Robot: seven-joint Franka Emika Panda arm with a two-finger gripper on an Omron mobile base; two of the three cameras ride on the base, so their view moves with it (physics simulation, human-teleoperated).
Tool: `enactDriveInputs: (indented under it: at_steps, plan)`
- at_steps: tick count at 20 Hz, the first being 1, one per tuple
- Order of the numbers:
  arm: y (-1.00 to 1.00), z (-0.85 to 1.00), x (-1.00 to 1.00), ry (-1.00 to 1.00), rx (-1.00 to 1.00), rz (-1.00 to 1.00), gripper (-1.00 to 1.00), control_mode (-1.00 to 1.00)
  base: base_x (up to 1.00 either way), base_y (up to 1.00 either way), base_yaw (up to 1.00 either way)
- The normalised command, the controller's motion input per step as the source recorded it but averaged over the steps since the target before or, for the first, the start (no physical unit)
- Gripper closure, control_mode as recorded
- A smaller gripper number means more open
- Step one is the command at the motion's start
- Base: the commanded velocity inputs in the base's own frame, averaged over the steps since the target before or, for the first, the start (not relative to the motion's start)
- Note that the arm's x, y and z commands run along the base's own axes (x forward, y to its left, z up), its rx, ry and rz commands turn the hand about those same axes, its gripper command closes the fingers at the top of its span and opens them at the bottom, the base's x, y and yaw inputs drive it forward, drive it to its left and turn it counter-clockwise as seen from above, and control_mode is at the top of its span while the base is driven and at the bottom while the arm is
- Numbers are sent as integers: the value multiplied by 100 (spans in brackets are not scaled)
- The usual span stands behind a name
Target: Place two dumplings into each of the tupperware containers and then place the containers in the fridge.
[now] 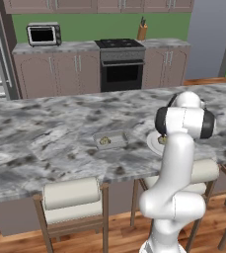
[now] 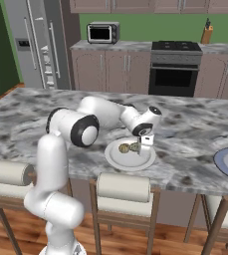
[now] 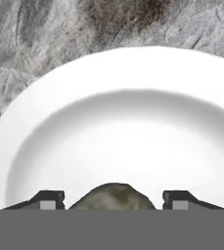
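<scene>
So the claw (image 3: pixel 113 200) sits at the bottom middle of the hand view with its 2 finger tips (image 3: pixel 47 199) spread to either side of a dumpling (image 3: pixel 114 196). The tips bracket it closely, but I can't tell if they actually touch it or have a grip on it. In the right base view the claw (image 2: pixel 146 141) points down near the middle of the frame, right over the white plate (image 2: pixel 130 160).

That plate holds 2 dumplings by the look of the right base view: the one under the claw (image 2: pixel 135 146) and another just left of it (image 2: pixel 124 148). The plate rests on the marble counter (image 2: pixel 195 129) near its front edge.

Left base view: the grey tupperware container (image 1: pixel 111 140) is just left of centre on the counter, with 1 dumpling (image 1: pixel 104 141) inside near its left end. At the right edge of the right base view there's a blue-grey plate (image 2: pixel 225 162) with something small and tan on it.

The fridge (image 2: pixel 38 42) stands at the upper left of the right base view, well apart from the counter.
</scene>
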Motion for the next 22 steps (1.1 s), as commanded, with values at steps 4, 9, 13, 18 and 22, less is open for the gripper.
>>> enactDriveInputs:
  at_steps: [4,9,13,18,22]
  plan:
    - [66,45,-4,0,8,-7,100,-100,0,0,0]
    - [89,48,-6,0,3,-6,100,-100,0,0,0]
    - [99,19,0,0,0,-4,100,-100,0,0,0]
    - [99,0,1,0,0,-1,100,-100,0,0,0]
    - [78,1,13,0,0,-1,100,-100,0,0,0]
